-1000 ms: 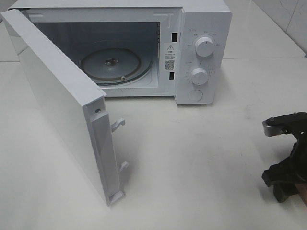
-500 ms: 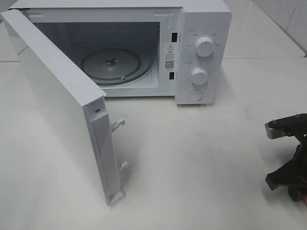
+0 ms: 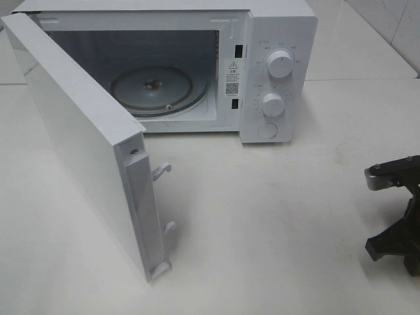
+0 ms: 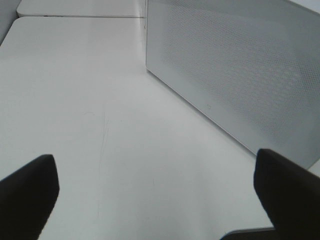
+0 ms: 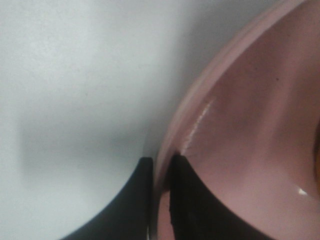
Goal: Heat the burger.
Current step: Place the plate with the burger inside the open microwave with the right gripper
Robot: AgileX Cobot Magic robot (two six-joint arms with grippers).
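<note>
The burger is almost out of view. In the right wrist view my right gripper (image 5: 161, 200) is shut on the rim of the round pink plate (image 5: 250, 125), one dark finger outside the rim and one inside. The exterior high view shows only that arm's black wrist (image 3: 396, 216) at the right edge of the table, and the plate is cut off there. The white microwave (image 3: 279, 39) stands at the back with its door (image 3: 85, 151) swung open to the left and its glass turntable (image 3: 157, 88) bare. My left gripper (image 4: 157, 195) hangs open over the table with nothing between its fingers.
The open door juts toward the table's front left, with its latch hooks (image 3: 162, 172) sticking out. The left wrist view shows the door's perforated outer face (image 4: 240, 75) close by. Two knobs (image 3: 280, 64) sit on the microwave's right panel.
The right gripper's fingers have closed on the plate rim. The right arm has shifted a little further right and down in the exterior high view. The left gripper has not moved.
</note>
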